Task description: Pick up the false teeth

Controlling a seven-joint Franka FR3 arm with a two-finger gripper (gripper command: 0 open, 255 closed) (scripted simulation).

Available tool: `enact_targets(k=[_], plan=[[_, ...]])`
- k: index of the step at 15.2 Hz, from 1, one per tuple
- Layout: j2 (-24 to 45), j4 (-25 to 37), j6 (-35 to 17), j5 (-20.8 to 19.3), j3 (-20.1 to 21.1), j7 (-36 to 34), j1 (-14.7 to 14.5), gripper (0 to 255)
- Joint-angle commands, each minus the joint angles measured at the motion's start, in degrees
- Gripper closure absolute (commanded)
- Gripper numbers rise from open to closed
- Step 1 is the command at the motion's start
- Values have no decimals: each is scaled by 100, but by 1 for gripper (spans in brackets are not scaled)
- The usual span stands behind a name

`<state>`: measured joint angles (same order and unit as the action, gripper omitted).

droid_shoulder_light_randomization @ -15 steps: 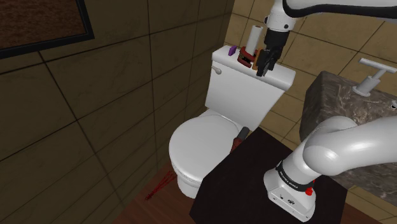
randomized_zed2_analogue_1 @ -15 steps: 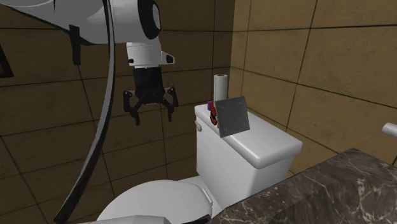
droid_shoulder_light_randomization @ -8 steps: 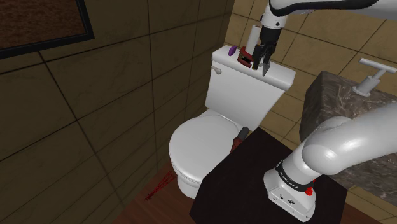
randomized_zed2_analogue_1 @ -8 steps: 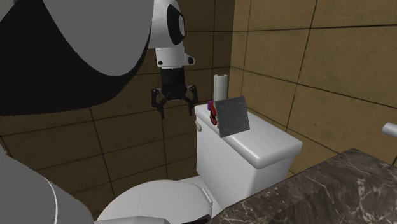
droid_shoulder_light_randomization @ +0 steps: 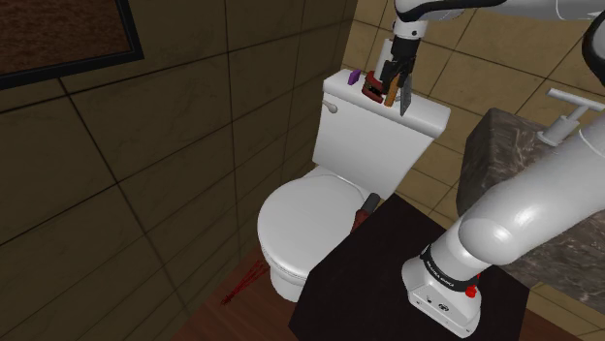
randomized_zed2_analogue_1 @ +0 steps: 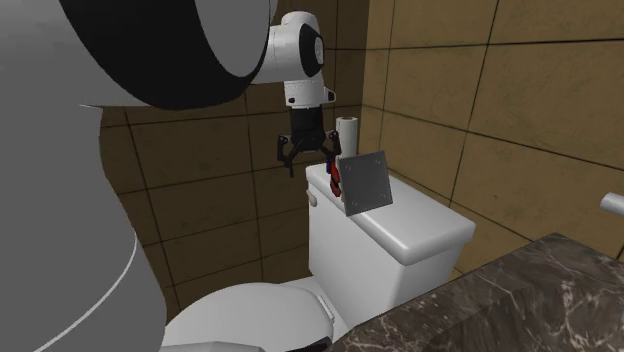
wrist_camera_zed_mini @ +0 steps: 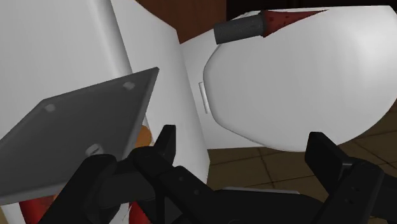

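The false teeth [droid_shoulder_light_randomization: 370,91] are a small dark-red piece resting on the white toilet tank lid [droid_shoulder_light_randomization: 428,116]. They lie toward the lid's end at the shoulder view's left, a little in from that edge. They are partly hidden, so their pose is unclear.

So the arm [droid_shoulder_light_randomization: 528,213] rose off its base [droid_shoulder_light_randomization: 444,287] in one big bend and ran out past the shoulder view's right edge. The far end showed along the top, reaching toward that view's left, with the white wrist [droid_shoulder_light_randomization: 408,21] turned downward. From the second exterior view the upper links loomed huge up close, and the wrist [randomized_zed2_analogue_1: 300,62] sat right above the black gripper [randomized_zed2_analogue_1: 308,160], which hung pretty much straight down. Its fingers [wrist_camera_zed_mini: 167,145] were spread well apart, jaws wide, not clamped on anything.
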<state>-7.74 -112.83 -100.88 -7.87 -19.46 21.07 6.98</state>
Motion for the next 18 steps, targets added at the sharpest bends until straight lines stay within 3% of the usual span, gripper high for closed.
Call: enact_targets(k=[1,8,17,18], plan=[[440,378,-91,110,-122,192,60,0],[1938,1956,-48,640,-393,840,433,0],[2004,1456,-609,659,-372,812,438,0],[2046,1504,-600,676,-367,811,441,255]])
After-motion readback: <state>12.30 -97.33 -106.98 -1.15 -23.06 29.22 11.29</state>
